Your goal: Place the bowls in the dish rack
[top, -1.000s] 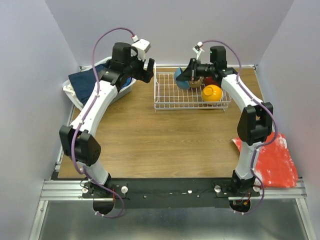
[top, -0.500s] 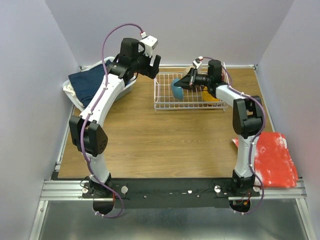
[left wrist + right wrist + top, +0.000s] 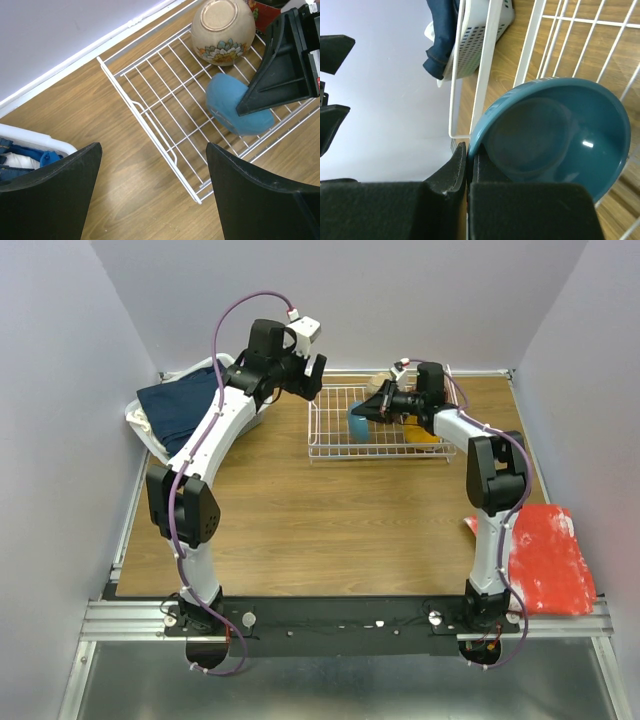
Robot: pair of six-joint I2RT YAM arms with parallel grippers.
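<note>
We see our right hand [image 3: 469, 152] pinching the rim of the blue bowl [image 3: 555, 135], tilted inside the dish rack [image 3: 150, 120] near the cream bowl [image 3: 222, 30], while our left hand [image 3: 152, 187] hovers above, spread wide.

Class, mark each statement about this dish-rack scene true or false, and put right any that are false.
1. The right gripper is shut on the rim of the blue bowl. True.
2. The left gripper holds a bowl. False: its fingers are wide apart and hold nothing.
3. The cream flowered bowl lies base up in the dish rack. True.
4. The blue bowl lies on the bare table outside the rack. False: it is inside the rack, tilted.
5. The white plastic basket holds red cloth. False: it holds dark blue cloth.
</note>
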